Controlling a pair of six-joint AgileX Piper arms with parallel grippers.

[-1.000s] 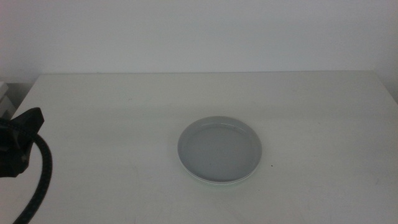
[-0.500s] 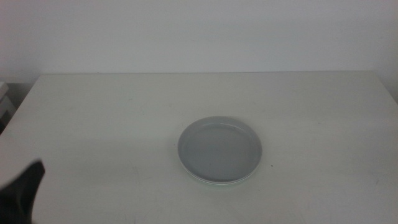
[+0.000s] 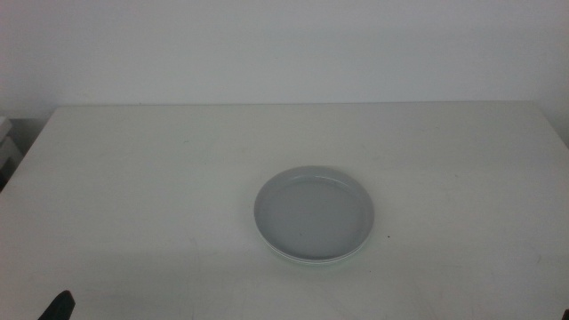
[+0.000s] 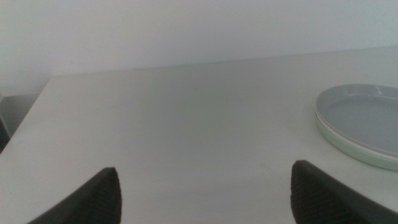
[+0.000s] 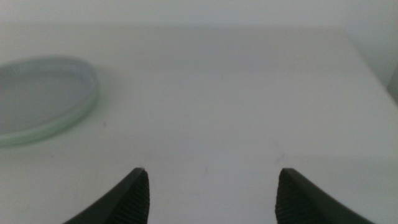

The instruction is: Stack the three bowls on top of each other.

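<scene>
table point(image 3: 160, 178): white, bare around the dishes.
bowl stack point(image 3: 314, 214): grey bowl point(image 4: 367, 115) nested on mint green bowl point(image 4: 348, 145), just right of table centre.
left gripper point(image 4: 205, 193): at 8 o'clock of the stack, jaws wide apart, empty.
right gripper point(image 5: 208, 193): jaws wide apart, empty, touching nothing.

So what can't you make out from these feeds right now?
- The bowl stack: the grey bowl sits on the mint green bowl. No white bowl can be made out in any view, so it may lie hidden under them.
- Left gripper: middle view shows only a dark tip at the bottom edge.
- Right gripper: outside the middle view.
- Stack is cut off by the edge in both wrist views.
</scene>
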